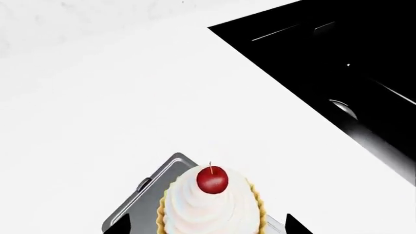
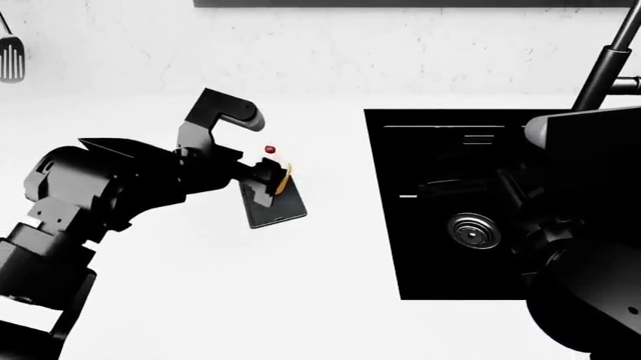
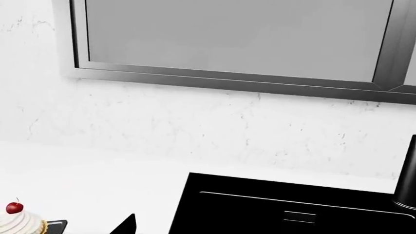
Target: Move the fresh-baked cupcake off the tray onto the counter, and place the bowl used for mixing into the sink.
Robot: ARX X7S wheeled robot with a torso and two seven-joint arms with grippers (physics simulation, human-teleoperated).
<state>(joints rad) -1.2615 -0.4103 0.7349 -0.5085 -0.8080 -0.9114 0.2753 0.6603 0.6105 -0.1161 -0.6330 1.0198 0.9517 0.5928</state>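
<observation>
The cupcake [image 1: 211, 204], with white frosting, a red cherry and a yellow wrapper, stands on the dark grey tray [image 1: 146, 200] on the white counter [image 1: 130, 107]. My left gripper [image 1: 208, 228] is open, one dark fingertip on each side of the cupcake with a small gap to the wrapper. From the head view the gripper [image 2: 269, 180] covers most of the cupcake [image 2: 270, 151] on the tray [image 2: 281, 206]. The black sink [image 2: 451, 172] lies to the right. The bowl is out of view. Only one fingertip [image 3: 128, 225] of my right gripper shows.
The right arm [image 2: 591, 225] hangs over the sink's right side, above the round drain [image 2: 473, 231]. A tall dark faucet [image 2: 601, 67] rises at the back right. A spatula [image 2: 8, 56] hangs on the wall at the far left.
</observation>
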